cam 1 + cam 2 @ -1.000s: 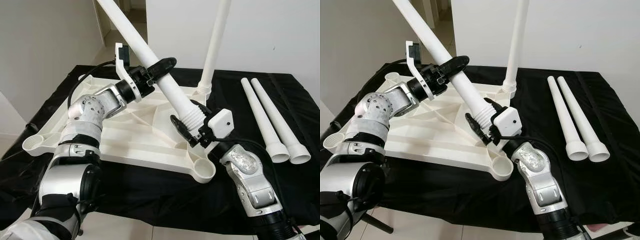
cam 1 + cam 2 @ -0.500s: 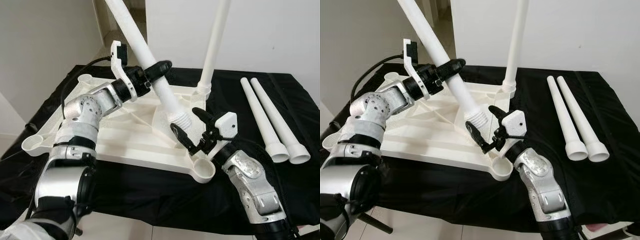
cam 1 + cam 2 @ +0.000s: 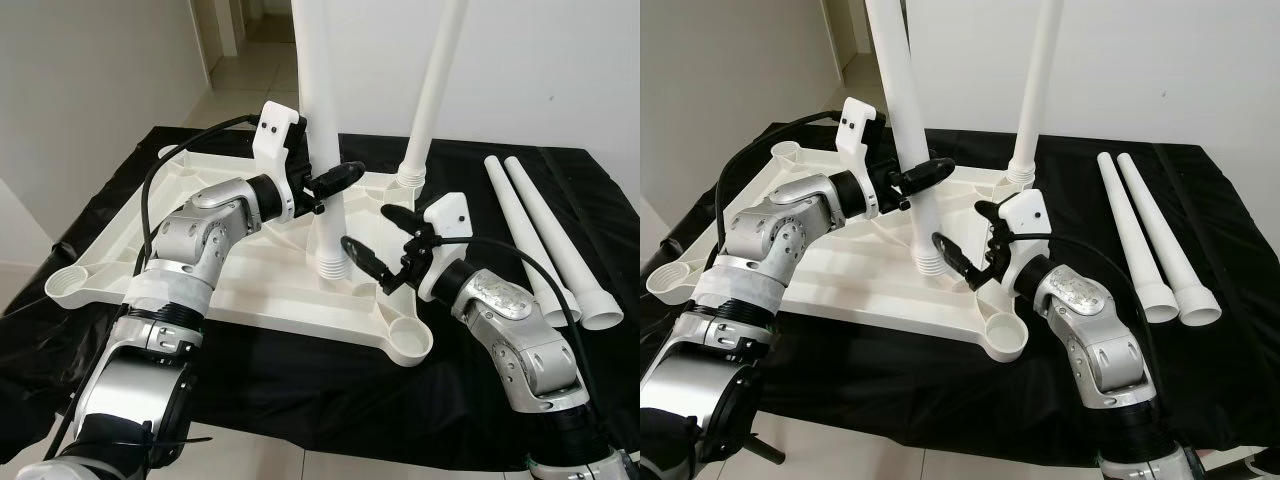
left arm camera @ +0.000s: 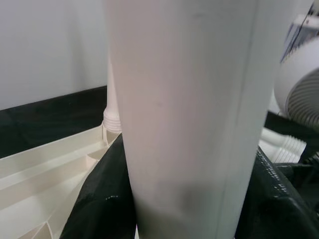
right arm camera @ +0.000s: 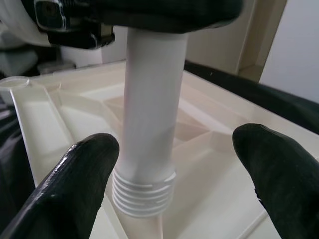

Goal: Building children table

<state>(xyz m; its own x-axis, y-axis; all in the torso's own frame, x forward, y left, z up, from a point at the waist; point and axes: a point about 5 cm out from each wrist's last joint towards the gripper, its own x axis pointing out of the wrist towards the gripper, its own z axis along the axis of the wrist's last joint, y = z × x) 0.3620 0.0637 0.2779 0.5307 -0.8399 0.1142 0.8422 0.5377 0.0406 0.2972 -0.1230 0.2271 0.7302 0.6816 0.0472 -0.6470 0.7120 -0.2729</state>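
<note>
The white table top lies upside down on a black cloth. One white leg stands screwed into its far right corner socket. My left gripper is shut on a second white leg and holds it upright. Its threaded end hangs just over the ribbed underside, right of the middle. My right gripper is open right beside that end, and its fingers point towards the thread without touching it. In the left wrist view the leg sits between the black fingers.
Two loose white legs lie side by side on the cloth at the right. Open corner sockets show at the near right, near left and far left. A white wall stands behind the table.
The left gripper has swung its leg from a steep slant to upright. The right gripper has let go of the threaded end, opened, and drawn back slightly to the right.
</note>
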